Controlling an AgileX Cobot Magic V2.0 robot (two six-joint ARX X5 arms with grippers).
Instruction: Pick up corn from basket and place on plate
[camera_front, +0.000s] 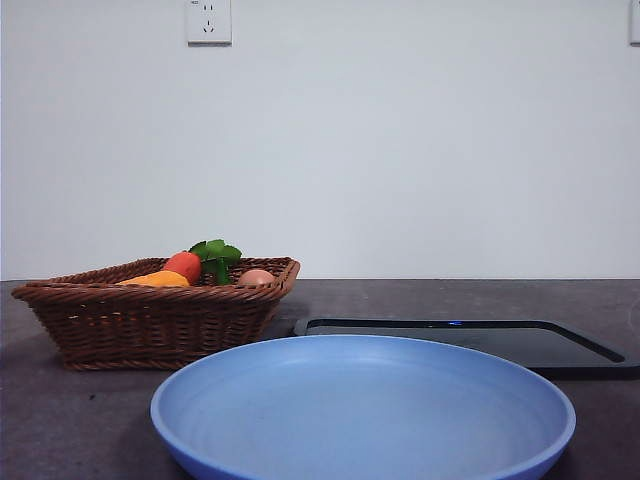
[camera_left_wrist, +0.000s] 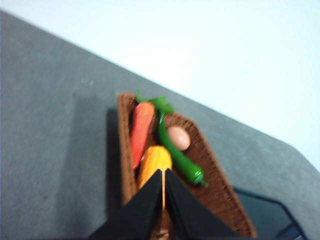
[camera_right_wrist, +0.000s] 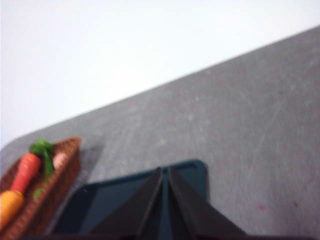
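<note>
The brown wicker basket (camera_front: 150, 320) stands on the table at the left. In it lies the orange-yellow corn (camera_left_wrist: 154, 164), its top just showing over the rim (camera_front: 158, 279). The wide light-blue plate (camera_front: 365, 415) sits in front, near the camera. My left gripper (camera_left_wrist: 163, 172) is shut with nothing in it and is held up nearly level, short of the basket. My right gripper (camera_right_wrist: 165, 171) is shut and empty, held up nearly level, short of the black tray (camera_right_wrist: 115, 200). Neither arm shows in the front view.
In the basket a red-orange carrot (camera_left_wrist: 140, 130) with green leaves, a green pepper (camera_left_wrist: 177, 155) and a pale egg (camera_left_wrist: 178, 137) lie beside the corn. A flat black tray (camera_front: 480, 340) lies behind the plate at the right. A white wall rises behind the table.
</note>
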